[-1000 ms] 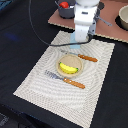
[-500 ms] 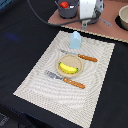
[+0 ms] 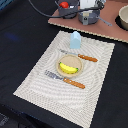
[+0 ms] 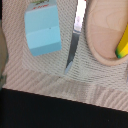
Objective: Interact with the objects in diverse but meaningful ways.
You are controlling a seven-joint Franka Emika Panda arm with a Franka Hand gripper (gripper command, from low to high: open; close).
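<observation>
The pale blue carton (image 3: 75, 40) stands free on the far part of the striped placemat (image 3: 35, 80); the wrist view shows it from above (image 4: 44, 31). A yellow banana (image 3: 68, 67) lies on a round wooden plate (image 3: 70, 61), and its tip shows in the wrist view (image 4: 122, 46). My gripper (image 3: 89, 19) hangs high above the far part of the mat, well clear of the carton and holding nothing. It looks open, as only a grey blur shows at the wrist picture's edge. A red tomato (image 3: 63, 5) sits in a grey pot (image 3: 68, 11) beside the arm.
A wooden-handled knife (image 3: 81, 57) lies beyond the plate, its blade (image 4: 75, 40) between carton and plate. A fork (image 3: 65, 80) lies on the plate's near side. The brown board (image 3: 107, 27) carries a pale bowl (image 3: 122, 17) at the exterior view's right. Black tabletop surrounds the mat.
The gripper was down over the carton a second ago. It has since lifted almost straight up, leaving the carton standing on the mat.
</observation>
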